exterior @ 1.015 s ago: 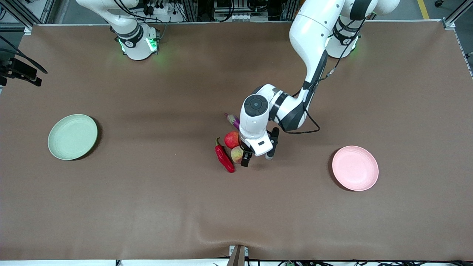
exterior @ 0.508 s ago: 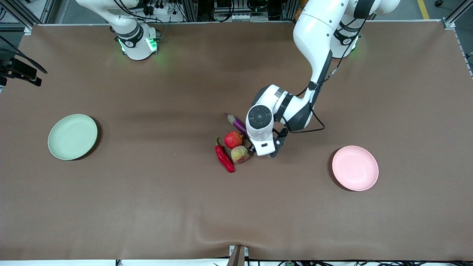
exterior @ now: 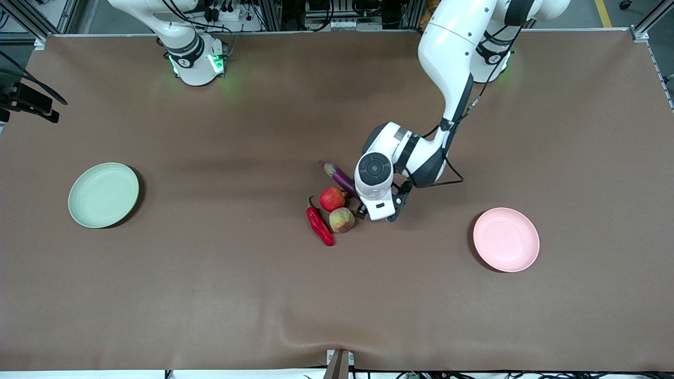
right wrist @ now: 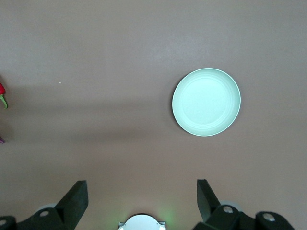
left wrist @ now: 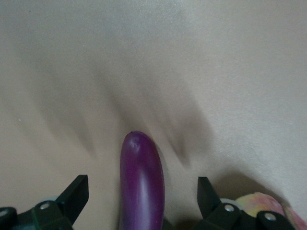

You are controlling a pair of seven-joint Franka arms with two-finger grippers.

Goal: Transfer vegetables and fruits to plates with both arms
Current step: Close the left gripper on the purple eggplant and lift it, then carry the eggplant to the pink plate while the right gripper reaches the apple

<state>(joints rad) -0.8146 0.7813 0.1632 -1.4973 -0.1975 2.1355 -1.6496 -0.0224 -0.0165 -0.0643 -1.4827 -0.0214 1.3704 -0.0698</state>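
Note:
A purple eggplant [exterior: 337,175] lies at the table's middle, with a red pomegranate [exterior: 332,199], a pale peach [exterior: 342,220] and a red chili [exterior: 320,225] clustered nearer the camera. My left gripper [exterior: 376,215] is low over the eggplant's end. In the left wrist view it is open [left wrist: 141,187], the eggplant [left wrist: 142,182] lying between its fingers with a gap on each side and the peach [left wrist: 261,203] just outside one finger. The right arm waits by its base, with its gripper [right wrist: 141,189] open high over bare table. The green plate [exterior: 103,195] and pink plate [exterior: 506,239] hold nothing.
The green plate [right wrist: 206,102] sits toward the right arm's end, the pink plate toward the left arm's end. A brown cloth [exterior: 210,295] covers the table. The right arm's base [exterior: 197,63] glows green at the table's edge. The chili's stem end shows at the right wrist view's margin.
The left gripper has come down and shifted from beside the peach to over the eggplant's end, staying open. The right arm and the produce have not moved.

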